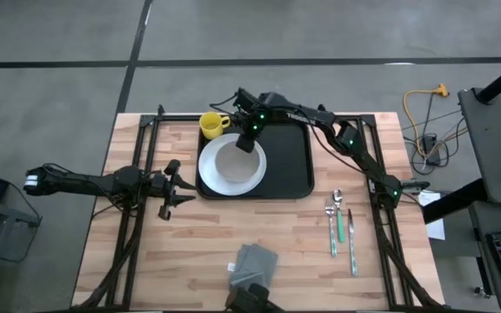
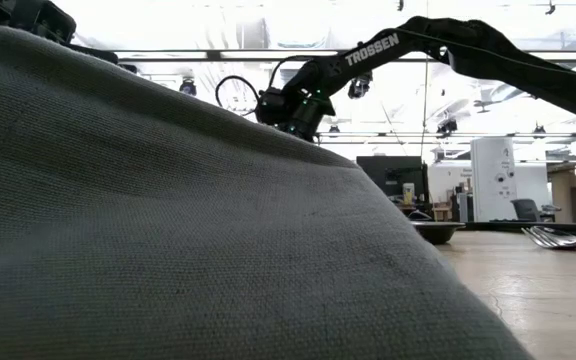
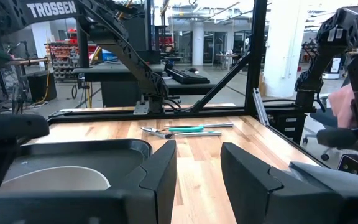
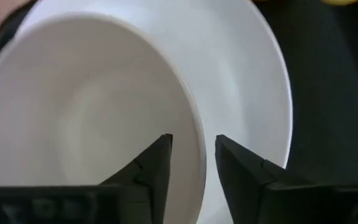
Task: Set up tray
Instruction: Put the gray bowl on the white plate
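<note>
While the right arm reaches over the far side of the bench, the scene stands as follows.

Tray: the black tray (image 1: 292, 165) lies flat on the wooden bench (image 1: 190, 252), at about 12 o'clock from the bench's middle, its long side running left to right.
Plate: a round white plate (image 1: 220, 178) sits on the tray's 9 o'clock half, its edge reaching the tray rim on that side.
Bowl: a white bowl (image 1: 233, 159) rests on the plate; in the right wrist view its rim (image 4: 194, 134) runs between the two fingers.
Right jaws: the right gripper (image 1: 249, 142) hangs over the bowl's 1 o'clock edge, jaws spread a little, one finger on each side of the rim; I cannot tell whether they touch it.
Left jaws: the left gripper (image 1: 174, 187) waits at 9 o'clock, just beside the plate, jaws spread and holding nothing.
Mug: a yellow mug (image 1: 213, 123) stands at the tray's 10 o'clock corner, touching or nearly touching the plate.
Cutlery: a spoon (image 1: 337, 205), a fork (image 1: 331, 230) and a knife (image 1: 351, 243) lie side by side at 4 o'clock from the tray, apart from it.
Napkin: a grey folded napkin (image 1: 255, 261) lies at 6 o'clock, near the bench's near edge.
</note>
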